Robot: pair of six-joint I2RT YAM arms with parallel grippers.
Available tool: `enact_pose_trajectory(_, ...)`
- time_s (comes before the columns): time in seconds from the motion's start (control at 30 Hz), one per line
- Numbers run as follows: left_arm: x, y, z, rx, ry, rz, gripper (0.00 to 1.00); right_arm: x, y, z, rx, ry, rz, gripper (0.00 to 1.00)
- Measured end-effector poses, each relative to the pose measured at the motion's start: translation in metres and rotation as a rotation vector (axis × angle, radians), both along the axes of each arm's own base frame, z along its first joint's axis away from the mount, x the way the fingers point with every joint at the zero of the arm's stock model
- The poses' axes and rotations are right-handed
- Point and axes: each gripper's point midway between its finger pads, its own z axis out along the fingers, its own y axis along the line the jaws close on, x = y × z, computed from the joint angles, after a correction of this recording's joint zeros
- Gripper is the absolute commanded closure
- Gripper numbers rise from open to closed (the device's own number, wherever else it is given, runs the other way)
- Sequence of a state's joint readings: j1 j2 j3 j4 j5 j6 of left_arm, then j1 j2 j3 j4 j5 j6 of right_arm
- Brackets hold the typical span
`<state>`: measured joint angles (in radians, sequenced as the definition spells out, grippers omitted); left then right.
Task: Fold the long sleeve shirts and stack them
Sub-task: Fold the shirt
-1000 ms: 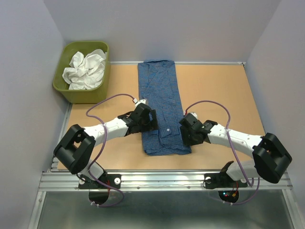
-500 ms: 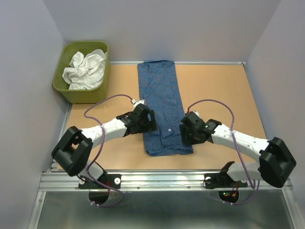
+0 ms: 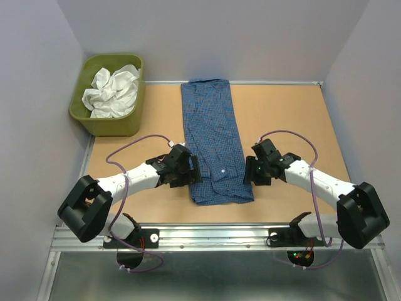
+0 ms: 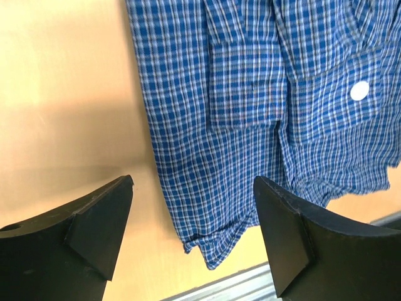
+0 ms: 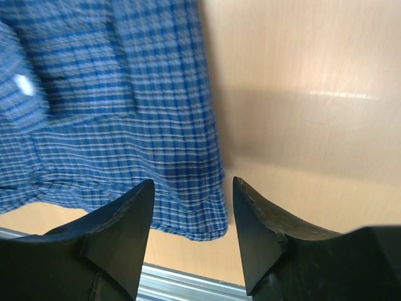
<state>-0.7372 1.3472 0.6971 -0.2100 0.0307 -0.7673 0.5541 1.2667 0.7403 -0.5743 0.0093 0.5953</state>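
Observation:
The dark blue checked long sleeve shirt [image 3: 213, 135] lies folded into a long strip down the middle of the table. Its near end [image 4: 250, 94] shows a pale button [image 4: 359, 91]. My left gripper [image 3: 188, 173] hovers at the strip's near left edge. It is open [image 4: 194, 183], with the shirt's near left corner between the fingers and untouched. My right gripper [image 3: 252, 170] is at the near right edge, open [image 5: 193, 183] over the shirt's near right corner [image 5: 200, 219]. The white garment [image 3: 114, 91] lies crumpled in the tub.
An olive-green tub [image 3: 125, 123] stands at the back left corner. A metal rail [image 3: 213, 235] runs along the table's near edge, just past the shirt's end. Grey walls close in the left, right and back sides.
The left gripper has slid nearer and slightly left along the shirt's edge. The right gripper has barely moved, staying at the cloth's right edge. The shirt lies as before.

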Motion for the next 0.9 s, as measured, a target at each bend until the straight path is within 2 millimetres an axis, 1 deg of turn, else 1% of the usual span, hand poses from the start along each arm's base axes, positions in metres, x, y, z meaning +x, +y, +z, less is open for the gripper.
enact_pose_trajectory(0.07,-0.004,-0.002,-0.002,-0.007,0.019,-0.017,0.14,-0.006,-0.004,-0.011,0.005,0.034,-0.011,0.43)
enact_pose_trajectory(0.13,-0.008,-0.004,-0.005,-0.013,0.037,-0.034,0.18,-0.013,-0.008,-0.022,0.010,0.071,-0.023,0.44)
enact_pose_trajectory(0.23,-0.013,-0.007,-0.009,-0.022,0.066,-0.065,0.19,-0.022,-0.011,-0.033,0.011,0.106,-0.038,0.44)
enact_pose_trajectory(0.33,-0.019,-0.012,-0.015,-0.038,0.095,-0.097,0.21,-0.020,-0.009,-0.033,0.031,0.100,-0.046,0.45)
enact_pose_trajectory(0.47,-0.022,-0.019,-0.014,-0.071,0.102,-0.132,0.25,-0.021,-0.007,-0.033,0.047,0.095,-0.045,0.46)
enact_pose_trajectory(0.63,-0.028,-0.022,-0.016,-0.098,0.112,-0.161,0.34,-0.022,-0.003,-0.032,0.072,0.099,-0.033,0.50)
enact_pose_trajectory(0.8,-0.036,-0.022,-0.019,-0.115,0.132,-0.186,0.39,-0.022,0.003,-0.033,0.100,0.105,-0.018,0.57)
enact_pose_trajectory(0.83,-0.037,-0.022,-0.018,-0.117,0.133,-0.190,0.41,-0.022,0.004,-0.033,0.107,0.108,-0.015,0.60)
enact_pose_trajectory(0.87,-0.039,-0.021,-0.019,-0.115,0.135,-0.194,0.42,-0.022,0.006,-0.033,0.113,0.111,-0.010,0.66)
enact_pose_trajectory(0.9,-0.041,-0.019,-0.020,-0.114,0.141,-0.199,0.47,-0.022,0.008,-0.033,0.123,0.115,-0.004,0.71)
